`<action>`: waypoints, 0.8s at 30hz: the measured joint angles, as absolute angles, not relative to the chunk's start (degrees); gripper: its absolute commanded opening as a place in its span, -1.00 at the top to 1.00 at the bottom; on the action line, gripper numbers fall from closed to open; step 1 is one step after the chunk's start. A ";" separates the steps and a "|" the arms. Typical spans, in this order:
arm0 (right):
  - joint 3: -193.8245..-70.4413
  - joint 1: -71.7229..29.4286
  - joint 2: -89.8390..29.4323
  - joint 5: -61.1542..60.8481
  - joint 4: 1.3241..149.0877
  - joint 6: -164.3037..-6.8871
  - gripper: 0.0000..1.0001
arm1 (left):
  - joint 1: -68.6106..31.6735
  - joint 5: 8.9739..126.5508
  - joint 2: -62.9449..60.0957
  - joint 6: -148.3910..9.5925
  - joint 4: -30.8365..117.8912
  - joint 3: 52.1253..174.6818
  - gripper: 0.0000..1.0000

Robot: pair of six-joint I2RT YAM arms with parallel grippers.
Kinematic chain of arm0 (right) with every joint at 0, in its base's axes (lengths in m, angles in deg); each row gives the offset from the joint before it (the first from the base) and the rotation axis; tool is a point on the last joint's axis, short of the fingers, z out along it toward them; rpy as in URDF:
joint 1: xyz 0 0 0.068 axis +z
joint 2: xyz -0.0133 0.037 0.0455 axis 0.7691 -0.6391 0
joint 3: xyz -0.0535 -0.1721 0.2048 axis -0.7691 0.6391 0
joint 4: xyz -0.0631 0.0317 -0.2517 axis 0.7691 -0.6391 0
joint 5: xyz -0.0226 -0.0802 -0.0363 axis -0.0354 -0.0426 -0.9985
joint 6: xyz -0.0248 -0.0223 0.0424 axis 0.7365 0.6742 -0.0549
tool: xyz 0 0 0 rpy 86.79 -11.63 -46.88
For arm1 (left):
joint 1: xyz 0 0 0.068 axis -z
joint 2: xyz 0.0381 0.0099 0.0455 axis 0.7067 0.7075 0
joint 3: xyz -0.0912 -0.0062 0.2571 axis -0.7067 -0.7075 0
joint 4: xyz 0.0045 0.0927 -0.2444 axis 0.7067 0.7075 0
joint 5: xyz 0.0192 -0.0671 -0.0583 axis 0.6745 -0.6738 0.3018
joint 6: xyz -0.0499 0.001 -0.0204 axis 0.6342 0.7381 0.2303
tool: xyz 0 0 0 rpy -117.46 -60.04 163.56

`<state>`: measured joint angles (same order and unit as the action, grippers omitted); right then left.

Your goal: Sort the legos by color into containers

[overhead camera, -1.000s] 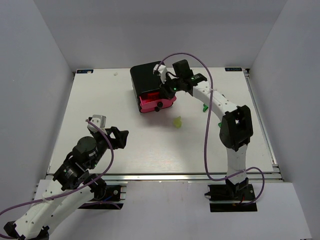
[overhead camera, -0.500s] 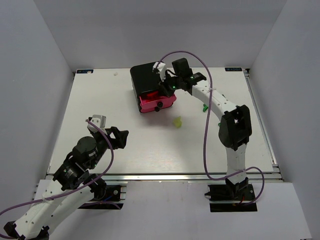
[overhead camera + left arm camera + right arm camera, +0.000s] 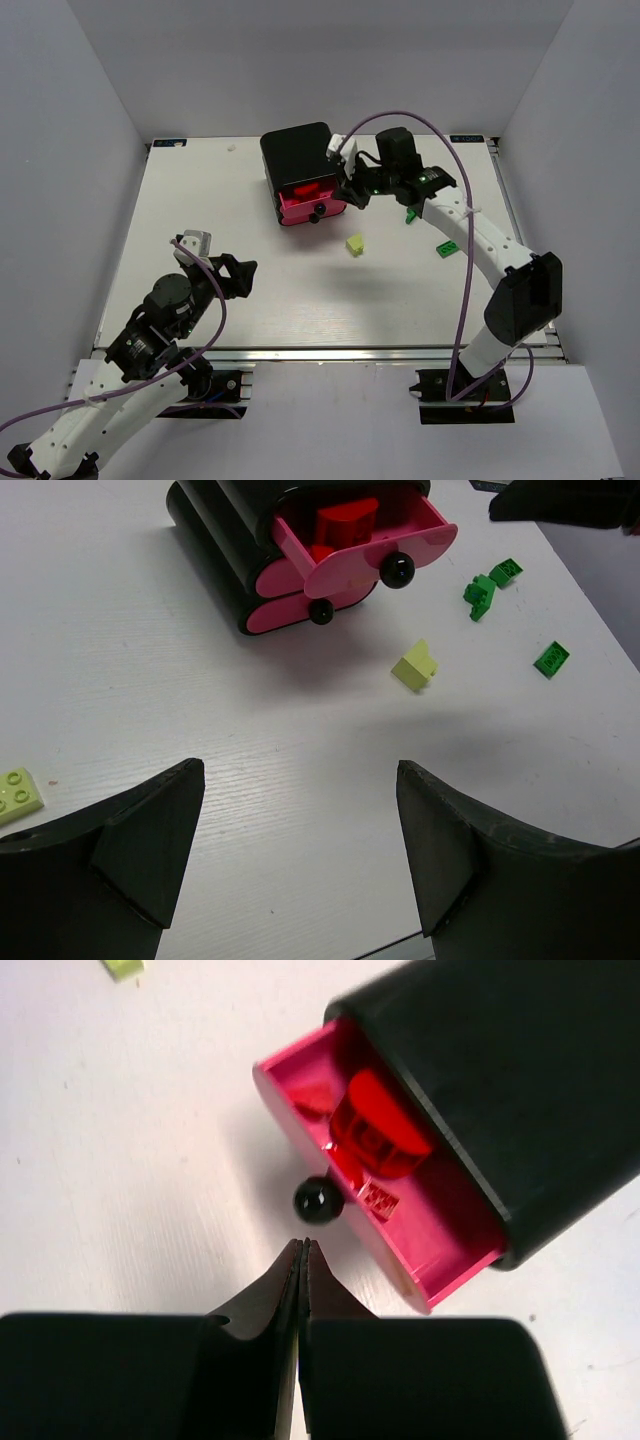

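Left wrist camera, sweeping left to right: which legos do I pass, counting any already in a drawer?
pale yellow flat lego → red legos in the open pink drawer → pale yellow lego → two green legos close together → lone green lego

A white desk with a faint wood grain stands between plain grey walls. A metal rail lines its near edge. Small labels mark both far corners, and a tiny white scrap lies by the far edge.
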<state>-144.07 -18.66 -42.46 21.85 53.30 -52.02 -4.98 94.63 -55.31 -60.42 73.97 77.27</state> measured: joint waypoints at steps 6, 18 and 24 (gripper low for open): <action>-140.99 -18.68 -45.48 21.11 51.31 -48.13 1.00 | -4.98 94.55 -55.29 -60.42 73.95 77.27 -0.74; -144.55 -18.66 -55.80 12.67 52.27 -46.86 1.00 | -4.98 94.42 -55.29 -60.42 73.95 77.27 -0.74; -149.80 -18.53 -59.36 10.29 53.87 -48.45 1.00 | -4.98 94.15 -55.31 -60.42 73.95 77.27 -0.75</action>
<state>-149.80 -18.53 -59.36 10.29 53.87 -48.45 -4.98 94.15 -55.31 -60.42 73.95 77.27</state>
